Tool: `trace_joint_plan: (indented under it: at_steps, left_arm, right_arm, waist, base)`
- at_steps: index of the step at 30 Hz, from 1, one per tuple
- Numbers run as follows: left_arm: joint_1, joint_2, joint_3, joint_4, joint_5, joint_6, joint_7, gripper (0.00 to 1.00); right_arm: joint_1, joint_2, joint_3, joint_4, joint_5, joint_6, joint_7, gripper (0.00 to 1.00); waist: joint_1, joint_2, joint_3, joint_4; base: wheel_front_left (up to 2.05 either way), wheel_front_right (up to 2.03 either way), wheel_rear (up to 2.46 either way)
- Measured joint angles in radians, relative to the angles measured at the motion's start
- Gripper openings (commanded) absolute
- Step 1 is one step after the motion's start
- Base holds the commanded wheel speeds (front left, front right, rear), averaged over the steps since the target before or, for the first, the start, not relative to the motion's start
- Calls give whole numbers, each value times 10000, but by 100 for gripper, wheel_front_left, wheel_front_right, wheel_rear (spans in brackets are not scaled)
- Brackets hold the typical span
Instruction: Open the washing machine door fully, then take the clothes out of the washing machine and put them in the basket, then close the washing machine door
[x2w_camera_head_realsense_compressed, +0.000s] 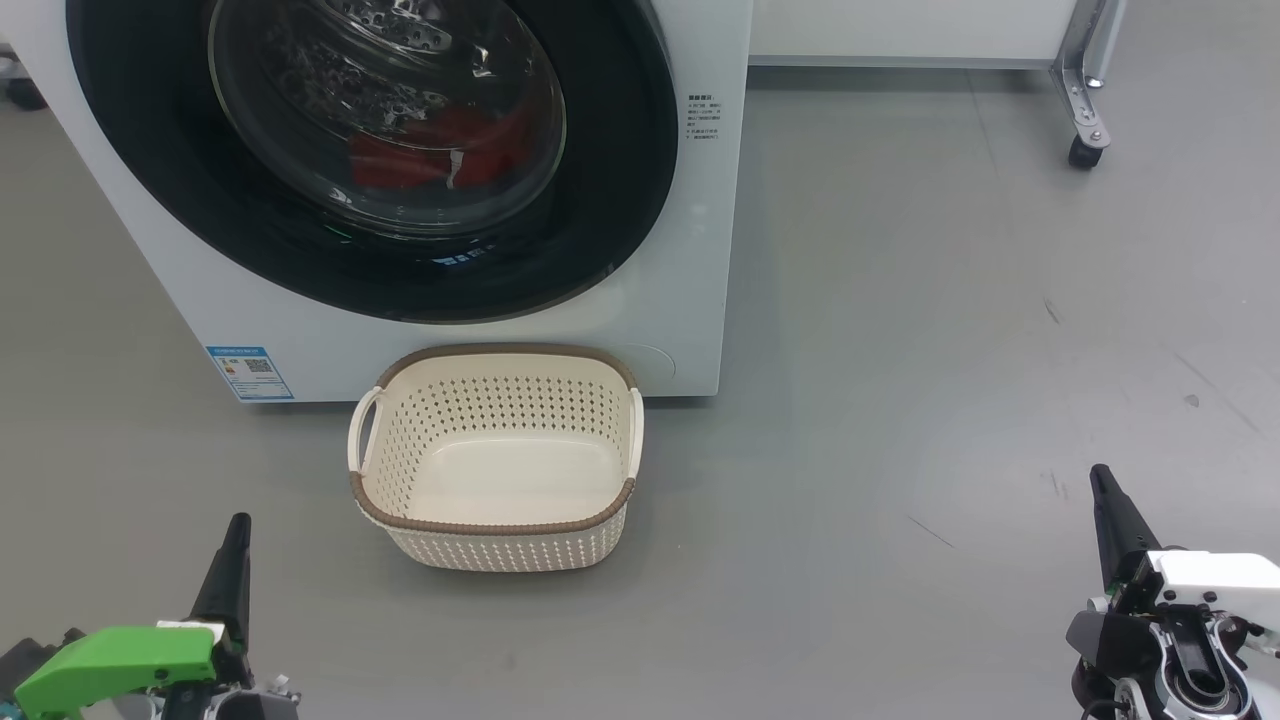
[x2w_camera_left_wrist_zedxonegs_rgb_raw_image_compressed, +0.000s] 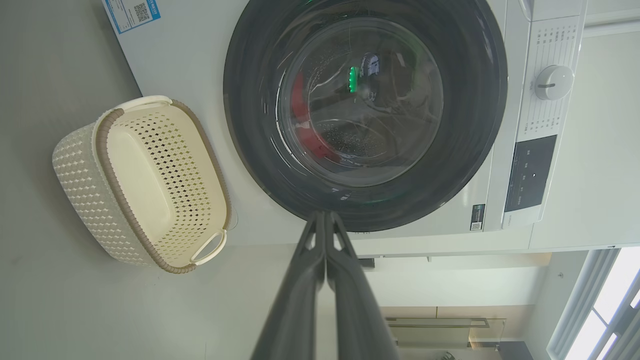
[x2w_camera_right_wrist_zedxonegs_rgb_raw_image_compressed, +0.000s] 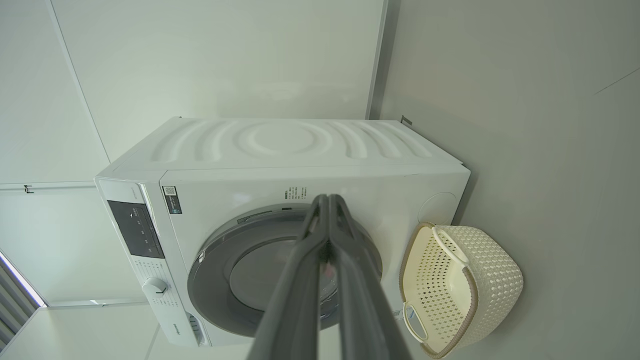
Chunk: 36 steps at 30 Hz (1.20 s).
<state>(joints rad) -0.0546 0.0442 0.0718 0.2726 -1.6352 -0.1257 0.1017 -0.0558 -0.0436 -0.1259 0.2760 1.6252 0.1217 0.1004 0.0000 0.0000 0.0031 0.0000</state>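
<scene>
The white washing machine stands ahead with its black-rimmed round door closed flush. Through the glass bowl the red clothes lie low in the steel drum. The cream basket with a brown rim sits empty on the floor right in front of the machine. My left gripper is at the lower left, shut and holding nothing, well short of the basket. My right gripper is at the lower right, shut and holding nothing, far from the door. In the left wrist view the shut fingers point at the door's rim.
Grey floor spreads to the right of the machine. A metal leg on a caster stands at the far right by a white wall panel. A blue label sticker sits on the machine's lower left corner. The control panel and knob lie beside the door.
</scene>
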Motion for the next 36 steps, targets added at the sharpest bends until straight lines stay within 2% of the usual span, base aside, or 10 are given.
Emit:
trace_joint_plan:
  at_steps: [7,8,15,36]
  left_arm:
    - [0,-2,2,0,0,0,0,0]
    - [0,-2,2,0,0,0,0,100]
    - [500,-253,-119,535,-15,4,-21,100]
    - [505,-251,-433,36,479,4,-752,100]
  right_arm:
    - [0,2,-2,0,0,0,0,0]
    - [0,2,-2,0,0,0,0,100]
    - [566,311,35,518,4,-10,-6,100]
    - [566,288,443,-178,-523,-10,-727,100]
  waist:
    - [0,0,0,0]
    - [0,0,0,0]
    - [0,0,2,0]
    - [1,0,17,-5]
  base:
    - [0,0,0]
    - [0,0,0]
    - [0,0,0]
    - [0,0,0]
